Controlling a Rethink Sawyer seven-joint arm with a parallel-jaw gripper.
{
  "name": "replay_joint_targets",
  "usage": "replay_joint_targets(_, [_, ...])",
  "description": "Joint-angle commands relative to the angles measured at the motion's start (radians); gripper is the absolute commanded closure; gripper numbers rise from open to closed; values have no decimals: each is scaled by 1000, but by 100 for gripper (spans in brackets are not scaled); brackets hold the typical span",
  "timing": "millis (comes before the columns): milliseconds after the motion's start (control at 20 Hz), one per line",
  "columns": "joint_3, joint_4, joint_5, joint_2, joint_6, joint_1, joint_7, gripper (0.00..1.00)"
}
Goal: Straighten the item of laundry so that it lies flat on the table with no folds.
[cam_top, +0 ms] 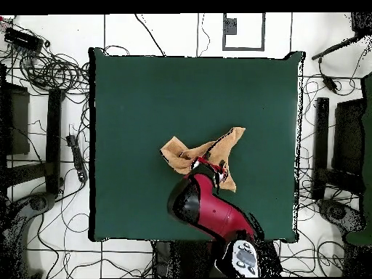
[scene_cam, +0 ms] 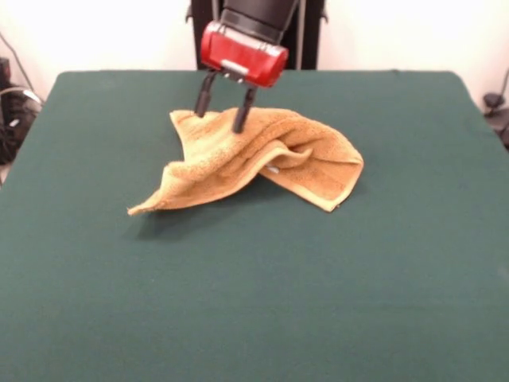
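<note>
The towel (scene_cam: pixel 262 163) lies crumpled on the green tabletop (scene_cam: pixel 254 302), toward my side of it and a little off the middle. It is plainly not flat: one corner runs out in a thin point toward the camera across from me, a broad fold rises through the middle, and another flap is doubled over on the opposite side, with a hemmed edge showing along its lower border. In the overhead view the same golden-orange cloth (cam_top: pixel 211 154) shows as an irregular shape with two lobes spreading away from my arm (cam_top: pixel 207 211), part of it hidden under my wrist. My gripper (scene_cam: pixel 223 111) hangs over the towel's edge nearest my pedestal; my jaws stand apart, the two dark fingers (scene_cam: pixel 242 115) pointing down with a clear gap between them. One tip is at the terry surface, the other comes down just at the cloth's rim, and nothing is clamped between them. The rest of the tabletop around the towel is bare green cloth.
</note>
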Motion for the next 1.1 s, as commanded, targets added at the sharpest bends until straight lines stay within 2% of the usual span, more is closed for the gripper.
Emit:
replay_joint_targets(50, [149,66,44,-78,185,36,230,0])
replay_joint_targets(150, [147,55,45,-76,208,37,220,0])
replay_joint_targets(500, [205,43,62,-66,162,23,273,0])
replay_joint_targets(800, [188,8,194,-27,84,97,359,0])
replay_joint_targets(1100, [202,-29,233,-11,105,116,317,0])
